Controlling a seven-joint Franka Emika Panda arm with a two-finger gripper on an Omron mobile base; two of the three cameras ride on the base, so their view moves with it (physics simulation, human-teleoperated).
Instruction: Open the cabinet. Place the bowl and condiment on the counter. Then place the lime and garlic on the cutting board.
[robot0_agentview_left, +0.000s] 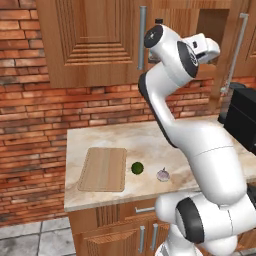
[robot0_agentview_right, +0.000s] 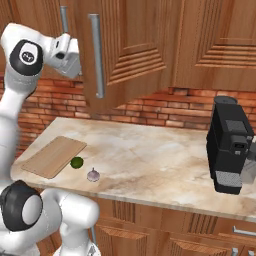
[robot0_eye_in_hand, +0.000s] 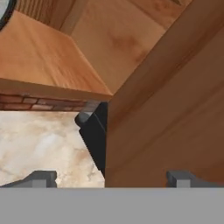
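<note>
Raised high at the wall cabinet (robot0_agentview_right: 140, 45), the gripper (robot0_eye_in_hand: 111, 177) has its two dark fingertips (robot0_eye_in_hand: 41, 178) spread wide, one at each lower corner of the hand view, with nothing between them. Ahead of the fingertips stands the inner face of the cabinet's right door (robot0_eye_in_hand: 175, 109), swung partly open, and past its edge the bare wooden shelf (robot0_eye_in_hand: 43, 61) inside. At the upper left corner of the hand view a curved dark rim (robot0_eye_in_hand: 5, 11) shows; what it belongs to cannot be told.

From the right base view the open door hangs out over the counter (robot0_agentview_right: 150, 155), its long grey bar handle (robot0_agentview_right: 96, 55) just beside the robot's hand. The left door (robot0_agentview_left: 90, 40) is closed.

On the counter the cutting board (robot0_agentview_left: 103, 169) lies flat and bare. The lime (robot0_agentview_left: 137, 167) sits just beside the board's right edge, and the garlic (robot0_agentview_left: 163, 174) lies near the lime, apart from it. A black coffee machine (robot0_agentview_right: 231, 145) stands toward the right end of the counter. No writing can be read on anything.
</note>
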